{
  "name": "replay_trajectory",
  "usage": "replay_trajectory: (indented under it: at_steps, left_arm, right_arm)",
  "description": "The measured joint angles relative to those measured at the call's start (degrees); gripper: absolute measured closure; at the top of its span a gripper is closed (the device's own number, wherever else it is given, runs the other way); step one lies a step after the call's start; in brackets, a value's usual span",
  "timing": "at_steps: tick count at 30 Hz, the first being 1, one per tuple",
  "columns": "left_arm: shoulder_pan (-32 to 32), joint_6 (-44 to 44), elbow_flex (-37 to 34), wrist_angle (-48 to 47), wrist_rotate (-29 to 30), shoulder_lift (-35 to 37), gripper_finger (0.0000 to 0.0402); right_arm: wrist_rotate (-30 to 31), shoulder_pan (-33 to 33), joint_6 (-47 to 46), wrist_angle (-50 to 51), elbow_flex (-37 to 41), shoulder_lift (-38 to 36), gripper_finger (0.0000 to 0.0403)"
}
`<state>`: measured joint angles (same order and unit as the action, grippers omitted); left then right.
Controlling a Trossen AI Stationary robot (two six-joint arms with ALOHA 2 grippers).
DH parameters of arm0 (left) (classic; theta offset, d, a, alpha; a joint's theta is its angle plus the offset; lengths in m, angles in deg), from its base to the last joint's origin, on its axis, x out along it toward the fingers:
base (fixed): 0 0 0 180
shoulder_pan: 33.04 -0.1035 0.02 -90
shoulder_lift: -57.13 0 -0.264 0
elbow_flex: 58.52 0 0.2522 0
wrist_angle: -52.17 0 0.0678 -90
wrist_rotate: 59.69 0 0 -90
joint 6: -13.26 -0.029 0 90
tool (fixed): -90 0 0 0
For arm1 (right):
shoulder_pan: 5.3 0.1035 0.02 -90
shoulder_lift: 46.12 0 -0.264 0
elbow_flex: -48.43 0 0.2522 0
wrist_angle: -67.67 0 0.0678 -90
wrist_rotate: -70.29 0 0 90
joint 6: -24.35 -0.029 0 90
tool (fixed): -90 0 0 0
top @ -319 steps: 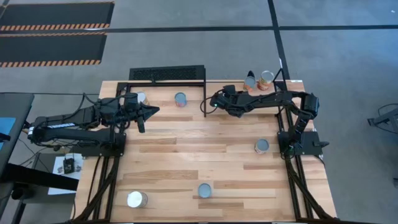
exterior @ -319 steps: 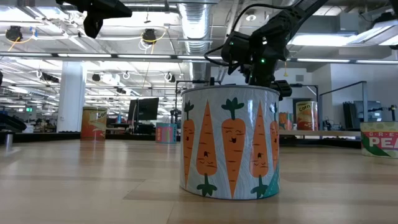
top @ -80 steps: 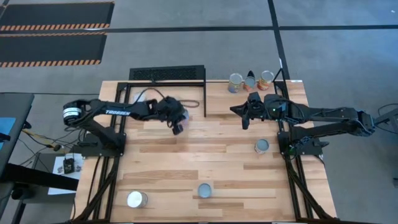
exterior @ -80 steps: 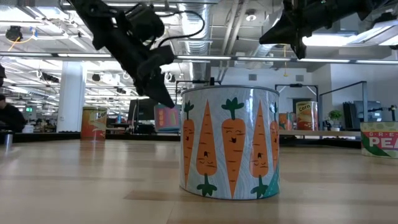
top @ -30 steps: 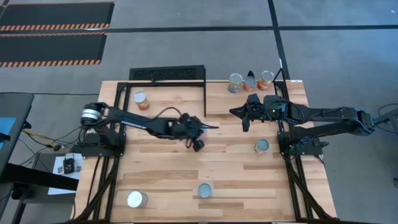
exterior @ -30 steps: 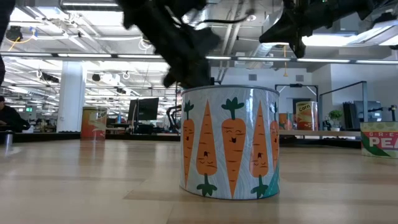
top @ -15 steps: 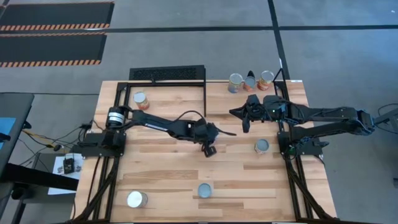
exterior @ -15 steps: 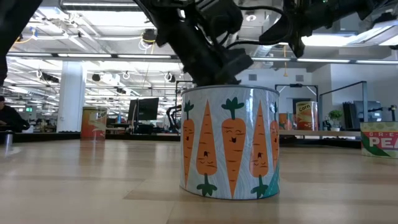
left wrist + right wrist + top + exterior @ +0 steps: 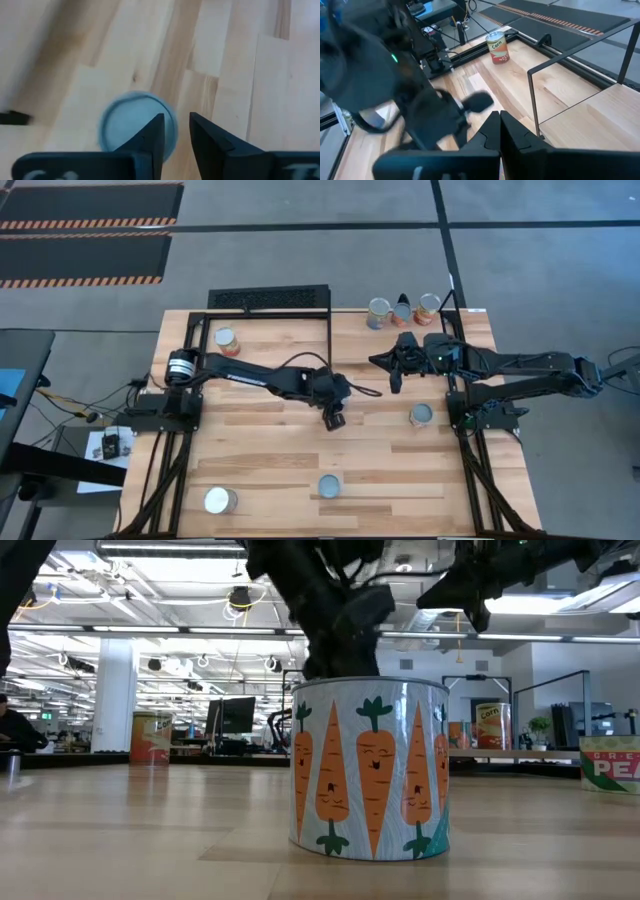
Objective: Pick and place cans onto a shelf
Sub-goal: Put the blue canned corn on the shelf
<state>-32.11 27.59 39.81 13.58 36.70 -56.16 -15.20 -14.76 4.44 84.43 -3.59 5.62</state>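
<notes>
My left gripper (image 9: 335, 418) hangs over the middle of the table, open by a narrow gap and holding nothing. Past its fingers (image 9: 155, 135) the left wrist view shows the blue-grey top of a can (image 9: 137, 127). That can is behind the carrot-labelled can (image 9: 368, 768) standing near the front edge (image 9: 329, 485). My right gripper (image 9: 393, 377) waits shut above the table's far right part. A corn can (image 9: 226, 340) stands on the table's far left part, inside the black frame bars. Three more cans (image 9: 402, 310) stand at the far right.
Another can (image 9: 421, 415) stands by the right arm's base. One can (image 9: 219, 500) is at the near left corner. A black perforated grate (image 9: 268, 298) lies beyond the table's far left part. A thin black frame bar (image 9: 570, 55) rises between my right gripper and the corn can.
My left gripper has gone toward the table's right edge and a little toward its near edge, coming over the middle of the table. In the low view it now stands behind the carrot can's top.
</notes>
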Motion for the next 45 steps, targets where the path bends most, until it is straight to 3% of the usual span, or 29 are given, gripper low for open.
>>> replay_trajectory:
  at_steps: [6, 10, 14, 21, 27, 31, 37, 45]
  left_arm:
    - [0.0, -0.65, 1.04, -1.26, 4.09, 5.16, 0.0324]
    - [0.0, 1.43, -2.22, -0.59, 8.52, 9.49, 0.0353]
    - [-0.17, 5.23, -11.71, 6.29, 8.76, 16.11, 0.0395]
    - [0.07, 12.12, -32.59, 27.79, 7.0, 29.99, 0.0401]
    - [-0.03, 13.71, -41.36, 31.08, 11.79, 39.79, 0.0401]
    - [-1.23, 12.72, -43.68, 30.0, 14.99, 43.68, 0.0401]
    - [-3.92, 12.26, -45.61, 28.58, 13.73, 45.75, 0.0401]
    - [-5.93, 10.8, -45.65, 23.94, 10.38, 45.87, 0.0401]
  right_arm:
    - [-0.02, -0.01, 0.97, 0.05, 0.0, -0.02, 0.039]
    - [-0.04, -0.01, 1.01, 0.01, 0.0, 0.0, 0.0389]
    - [0.04, 1.02, 1.14, -0.17, -0.02, 1.71, 0.0384]
    - [0.25, 4.51, 4.57, 2.02, -3.86, 10.45, 0.0378]
    - [1.46, 7.25, 12.4, 10.57, -11.86, 21.03, 0.0335]
    - [1.38, 8.89, 18.46, 14.65, -16.44, 27.3, 0.0289]
    - [1.07, 10.13, 28.1, 21.25, -21.7, 36.67, 0.023]
    - [0.52, 12.99, 31.58, 21.24, -25.86, 46.69, 0.0218]
